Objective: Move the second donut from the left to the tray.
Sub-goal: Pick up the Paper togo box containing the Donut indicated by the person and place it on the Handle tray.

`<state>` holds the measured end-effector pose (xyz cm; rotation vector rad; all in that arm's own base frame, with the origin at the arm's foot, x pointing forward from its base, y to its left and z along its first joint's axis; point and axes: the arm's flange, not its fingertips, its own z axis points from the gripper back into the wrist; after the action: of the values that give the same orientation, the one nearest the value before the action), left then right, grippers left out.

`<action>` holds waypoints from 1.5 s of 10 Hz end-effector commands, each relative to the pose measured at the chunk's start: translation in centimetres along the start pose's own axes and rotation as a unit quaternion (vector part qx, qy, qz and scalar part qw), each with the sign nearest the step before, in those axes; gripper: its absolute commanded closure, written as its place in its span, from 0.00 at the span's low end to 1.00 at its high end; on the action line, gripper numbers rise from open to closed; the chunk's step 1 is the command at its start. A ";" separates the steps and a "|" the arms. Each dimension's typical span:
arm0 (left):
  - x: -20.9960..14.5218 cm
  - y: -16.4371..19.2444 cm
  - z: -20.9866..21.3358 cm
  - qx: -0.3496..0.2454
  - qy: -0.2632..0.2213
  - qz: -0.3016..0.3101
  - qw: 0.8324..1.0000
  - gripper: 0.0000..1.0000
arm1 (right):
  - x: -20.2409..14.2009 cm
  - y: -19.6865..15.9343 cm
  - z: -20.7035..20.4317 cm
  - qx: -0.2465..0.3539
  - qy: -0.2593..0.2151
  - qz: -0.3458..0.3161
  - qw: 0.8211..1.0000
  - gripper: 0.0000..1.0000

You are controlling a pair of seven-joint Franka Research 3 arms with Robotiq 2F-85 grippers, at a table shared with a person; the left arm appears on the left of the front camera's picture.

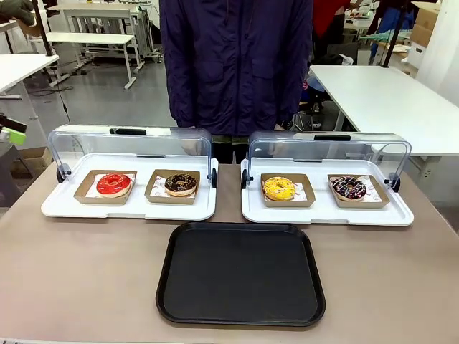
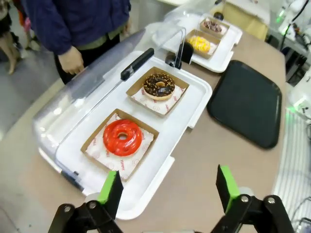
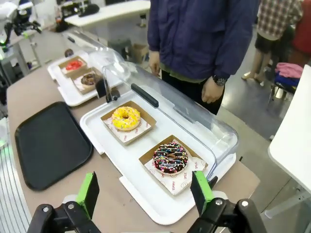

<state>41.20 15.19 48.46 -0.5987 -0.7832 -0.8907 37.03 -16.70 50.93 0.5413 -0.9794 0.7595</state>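
At the bottom of the left wrist view, the left end effector (image 2: 168, 187) is released and holds nothing. The right end effector (image 3: 146, 191) gapes likewise. In the front view, the black tray (image 1: 240, 276) lies lower centre. Behind it, centre left, the chocolate-glazed donut (image 1: 180, 183) sits in its cardboard holder (image 1: 158, 196) on the left white display tray (image 1: 129, 209), right of the red-glazed donut (image 1: 114, 184). A person (image 1: 237, 64) stands beyond.

The left display tray (image 1: 129, 208) and the right display tray (image 1: 326, 213) are set side by side, with the tray (image 1: 240, 315) laid before them at the middle. The second donut from the left (image 1: 181, 183) is held in the left display tray's right half.
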 end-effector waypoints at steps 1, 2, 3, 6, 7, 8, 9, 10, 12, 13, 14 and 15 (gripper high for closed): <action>-0.5 0.3 1.1 -0.004 -0.026 -0.022 0.999 0.00 | -1.0 0.1 -0.1 0.012 -0.016 0.011 1.000 0.00; -0.8 0.1 1.6 0.001 -0.021 -0.027 0.999 0.00 | -1.2 0.4 -0.1 0.017 -0.019 0.019 1.000 0.00; -1.0 -0.2 1.7 0.005 -0.018 -0.032 0.999 0.00 | -1.3 0.6 -0.1 0.020 -0.021 0.018 0.999 0.00; -0.8 0.0 1.3 0.034 0.016 -0.015 0.999 0.00 | -1.2 0.4 -0.5 0.004 -0.018 -0.012 1.000 0.00; -1.2 -0.2 1.9 0.009 -0.005 -0.021 1.000 0.00 | -1.3 0.4 -0.1 0.020 -0.017 0.000 1.000 0.00; -1.2 -0.2 1.9 0.009 -0.005 -0.021 1.000 0.00 | -1.3 0.4 -0.1 0.020 -0.017 0.000 1.000 0.00; -1.2 -0.2 1.9 0.009 -0.005 -0.021 1.000 0.00 | -1.3 0.4 -0.1 0.020 -0.017 0.000 1.000 0.00; -1.2 -0.2 1.9 0.009 -0.005 -0.021 1.000 0.00 | -1.3 0.4 -0.1 0.020 -0.017 0.000 1.000 0.00; -1.2 -0.2 1.9 0.009 -0.005 -0.021 1.000 0.00 | -1.3 0.4 -0.1 0.020 -0.017 0.000 1.000 0.00; -1.2 -0.2 1.9 0.009 -0.005 -0.021 1.000 0.00 | -1.3 0.4 -0.1 0.020 -0.017 0.000 1.000 0.00; -1.2 -0.2 1.9 0.009 -0.005 -0.021 1.000 0.00 | -1.3 0.4 -0.1 0.020 -0.017 0.000 1.000 0.00; -1.2 -0.2 1.9 0.009 -0.005 -0.021 1.000 0.00 | -1.3 0.4 -0.1 0.020 -0.017 0.000 1.000 0.00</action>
<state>39.87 17.10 48.64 -0.5596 -0.8017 -0.9147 35.86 -16.59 49.66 0.5884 -0.9614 0.7523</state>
